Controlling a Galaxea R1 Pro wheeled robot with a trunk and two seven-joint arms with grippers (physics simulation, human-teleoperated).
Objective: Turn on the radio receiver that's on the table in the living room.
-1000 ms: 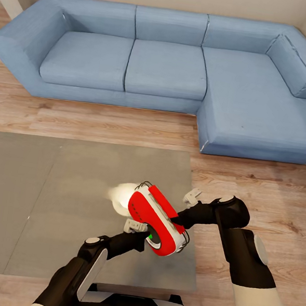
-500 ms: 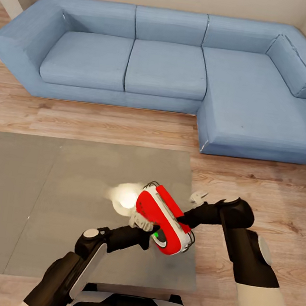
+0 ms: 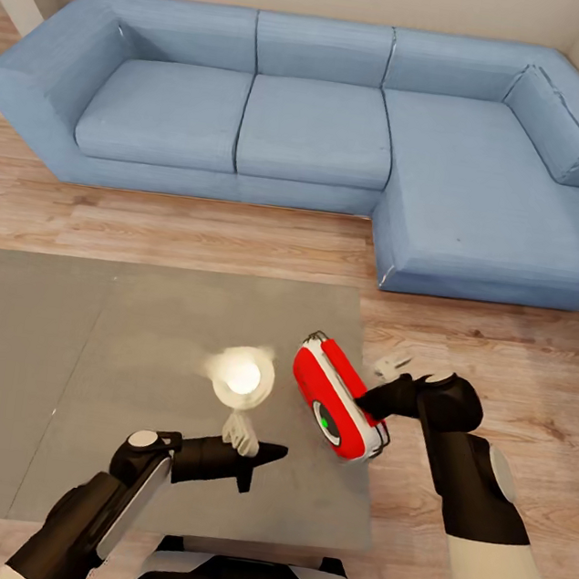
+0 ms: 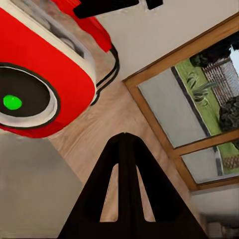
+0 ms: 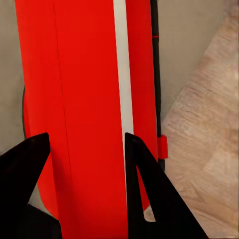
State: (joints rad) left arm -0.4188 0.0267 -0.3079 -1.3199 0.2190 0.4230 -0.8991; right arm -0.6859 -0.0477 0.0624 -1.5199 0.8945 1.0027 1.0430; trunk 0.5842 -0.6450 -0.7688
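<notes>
Currently, radio receiver (image 3: 338, 400): small red portable set with a white trim band, held tilted above the near right part of the desk (image 3: 57, 367), clear of the top. Round dial on its face turned down toward the robot, a green light (image 3: 323, 420) lit at the dial's centre; the same dial and light show in the left wrist view (image 4: 30, 94). No brand, label or lettering can be read on the casing in any view.

Right gripper (image 3: 368, 398): jaws closed on the radio receiver's body from the side away from the desk's middle. The right wrist view shows the two dark fingers (image 5: 144, 194) bracketing the red case and its white band (image 5: 79, 114).

Left gripper (image 3: 258, 459): low over the desk, well short of the radio receiver, touching nothing. The left wrist view shows its dark fingers (image 4: 127, 194) brought together to a point, so the jaws are closed and empty.

Desk: low, glossy grey top, with a bright lamp reflection (image 3: 240, 377) just beside the radio receiver.

Sofa (image 3: 312, 127): blue, L-shaped, beyond the desk across a strip of light wood floor (image 3: 178, 228).

Window (image 4: 199, 109): wood-framed, greenery outside, in the left wrist view.
</notes>
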